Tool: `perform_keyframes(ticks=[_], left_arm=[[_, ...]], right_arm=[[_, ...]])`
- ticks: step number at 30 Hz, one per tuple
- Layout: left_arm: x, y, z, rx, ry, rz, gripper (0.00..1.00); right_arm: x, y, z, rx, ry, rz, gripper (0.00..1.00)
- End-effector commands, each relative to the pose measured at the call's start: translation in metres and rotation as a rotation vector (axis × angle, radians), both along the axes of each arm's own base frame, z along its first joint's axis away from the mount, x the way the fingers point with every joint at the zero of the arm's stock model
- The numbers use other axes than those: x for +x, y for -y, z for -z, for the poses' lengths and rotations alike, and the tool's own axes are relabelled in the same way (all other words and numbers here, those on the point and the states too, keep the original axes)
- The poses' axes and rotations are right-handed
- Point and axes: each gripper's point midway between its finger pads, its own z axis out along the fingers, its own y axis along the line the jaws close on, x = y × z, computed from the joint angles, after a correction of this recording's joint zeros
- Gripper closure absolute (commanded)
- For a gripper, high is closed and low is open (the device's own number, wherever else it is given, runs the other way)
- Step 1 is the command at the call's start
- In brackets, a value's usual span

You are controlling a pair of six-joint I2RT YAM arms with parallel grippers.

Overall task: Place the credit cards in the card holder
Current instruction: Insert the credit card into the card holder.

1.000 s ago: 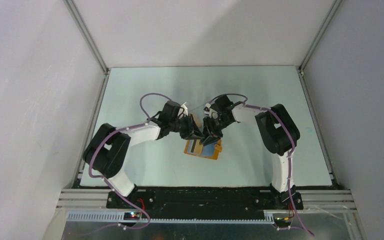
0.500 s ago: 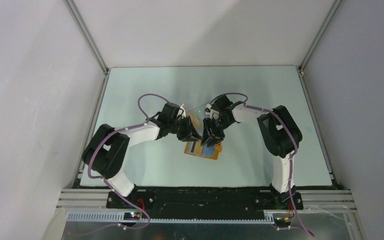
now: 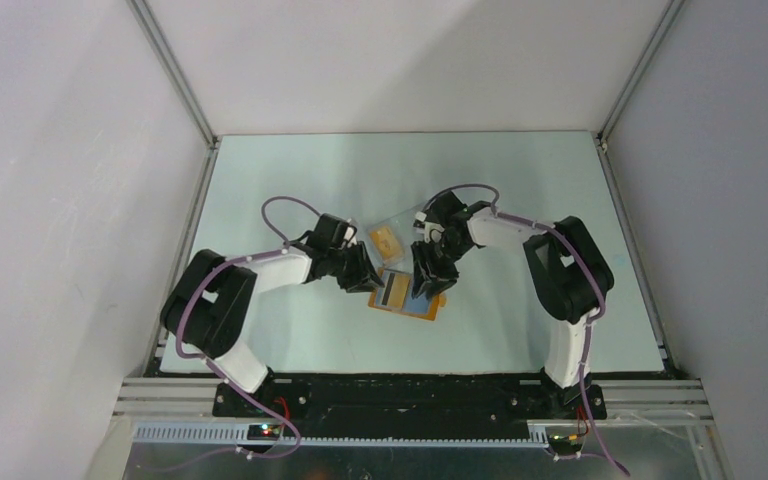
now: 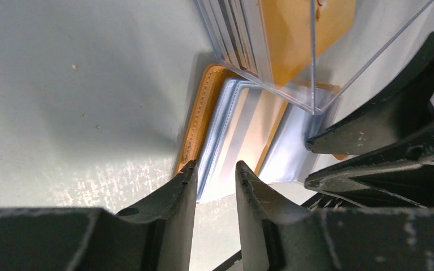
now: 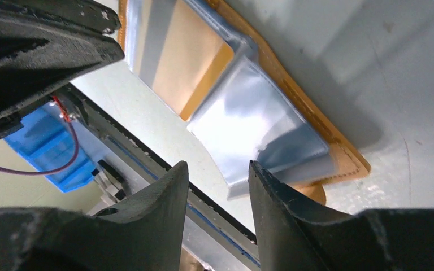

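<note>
The orange card holder (image 3: pixel 430 311) lies open on the table between my two grippers. Its clear inner sleeves show in the left wrist view (image 4: pixel 234 132) and in the right wrist view (image 5: pixel 260 107). A card with a grey stripe (image 5: pixel 175 51) sits inside one sleeve; it also shows in the top view (image 3: pixel 392 291). My left gripper (image 3: pixel 365 278) is at the holder's left edge (image 4: pixel 195 124), jaws slightly apart and empty (image 4: pixel 215 165). My right gripper (image 3: pixel 428 285) hovers over the holder's right half, open and empty (image 5: pixel 217 165).
A clear plastic rectangle with an orange centre (image 3: pixel 388 238) lies just behind the holder, and it overhangs the holder in the left wrist view (image 4: pixel 294 39). The enclosure walls stand around the table. The black front rail (image 5: pixel 147 152) runs near the holder.
My left gripper has drawn back to the left, off the holder, uncovering the clear plastic rectangle. My right gripper has shifted slightly nearer, over the holder.
</note>
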Motion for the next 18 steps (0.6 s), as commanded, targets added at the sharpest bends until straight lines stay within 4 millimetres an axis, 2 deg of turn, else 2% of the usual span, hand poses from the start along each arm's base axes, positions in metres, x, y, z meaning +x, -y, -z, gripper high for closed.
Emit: perform_keyframes(ticks=[1,7,11,15,18], left_arm=[[0.009,0.004,-0.006,0.003,0.039,0.029,0.64],[0.01,0.008,-0.011,-0.013,0.051,0.045,0.65],[0.011,0.013,-0.022,-0.022,0.087,0.062,0.65],[0.01,0.02,-0.029,-0.023,0.107,0.081,0.65],[0.009,0.02,-0.026,-0.006,0.098,0.081,0.66]], right_arm=[[-0.014,0.024,-0.003,-0.099,0.01,-0.015,0.53],[-0.027,0.035,0.013,-0.129,-0.024,-0.007,0.53],[-0.028,0.038,0.024,-0.142,-0.037,-0.005,0.54],[-0.027,0.036,0.027,-0.138,-0.041,0.0,0.54],[-0.025,0.036,0.028,-0.135,-0.039,0.004,0.54]])
